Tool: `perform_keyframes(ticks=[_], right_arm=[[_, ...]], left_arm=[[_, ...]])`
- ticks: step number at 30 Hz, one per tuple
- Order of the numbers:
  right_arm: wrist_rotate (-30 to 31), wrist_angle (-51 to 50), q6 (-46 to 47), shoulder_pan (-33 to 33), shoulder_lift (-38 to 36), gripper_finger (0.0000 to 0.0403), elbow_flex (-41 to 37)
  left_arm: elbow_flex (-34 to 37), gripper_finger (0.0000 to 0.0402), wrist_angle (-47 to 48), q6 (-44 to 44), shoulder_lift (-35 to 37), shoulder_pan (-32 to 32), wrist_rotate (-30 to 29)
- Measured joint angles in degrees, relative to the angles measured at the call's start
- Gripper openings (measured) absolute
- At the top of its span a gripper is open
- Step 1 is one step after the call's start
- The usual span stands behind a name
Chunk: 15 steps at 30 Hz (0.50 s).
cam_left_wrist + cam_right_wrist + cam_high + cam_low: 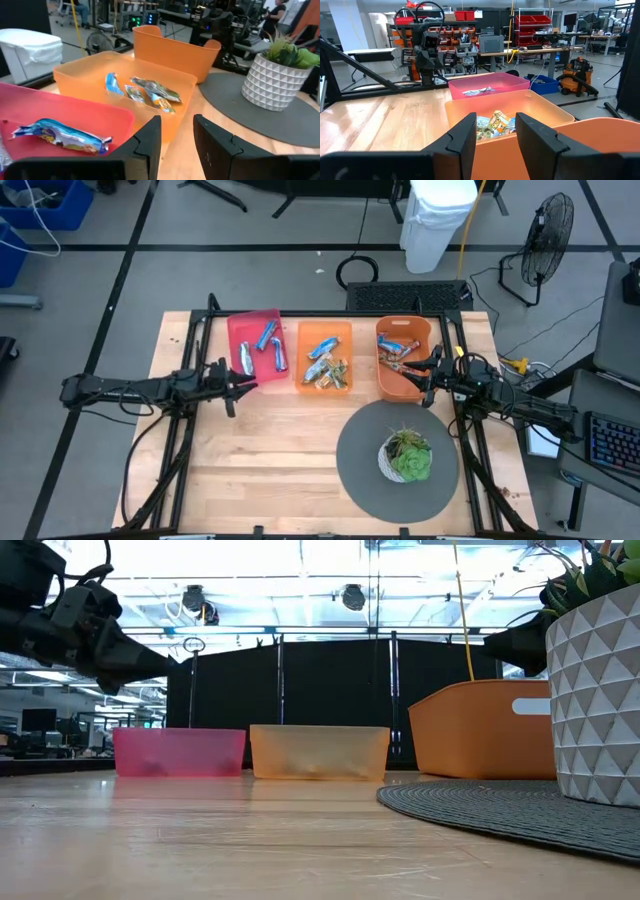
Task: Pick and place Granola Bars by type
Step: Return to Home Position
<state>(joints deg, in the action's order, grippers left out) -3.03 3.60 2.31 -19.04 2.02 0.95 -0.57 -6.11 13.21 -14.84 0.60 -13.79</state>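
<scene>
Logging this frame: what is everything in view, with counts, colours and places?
Table: one, light wood.
Pink bin: one, left of the row of three.
Blue bars: about three, blue-silver, in the pink bin.
Middle bin: one, pale orange, centre of the row.
Mixed bars: several, yellow-green and blue, in the middle bin.
Basket: one, deep orange, right of the row.
Dark bars: several, brown-red and blue, in the basket.
Mat: one, grey, round, front right.
Potted plant: one, green in a white pot, on the mat.
Left gripper: open, empty, by the pink bin.
Right gripper: open, empty, at the basket's right edge.
</scene>
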Motion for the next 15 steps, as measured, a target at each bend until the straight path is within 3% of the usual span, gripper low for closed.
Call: perform_keyframes(ticks=[15], right_arm=[[0.0, 0.0, 0.0, 0.0, 0.0, 0.0128, 0.0]], left_arm=[[0.0, 0.0118, 0.3, 0.6, -0.1, 0.0, 0.3]])
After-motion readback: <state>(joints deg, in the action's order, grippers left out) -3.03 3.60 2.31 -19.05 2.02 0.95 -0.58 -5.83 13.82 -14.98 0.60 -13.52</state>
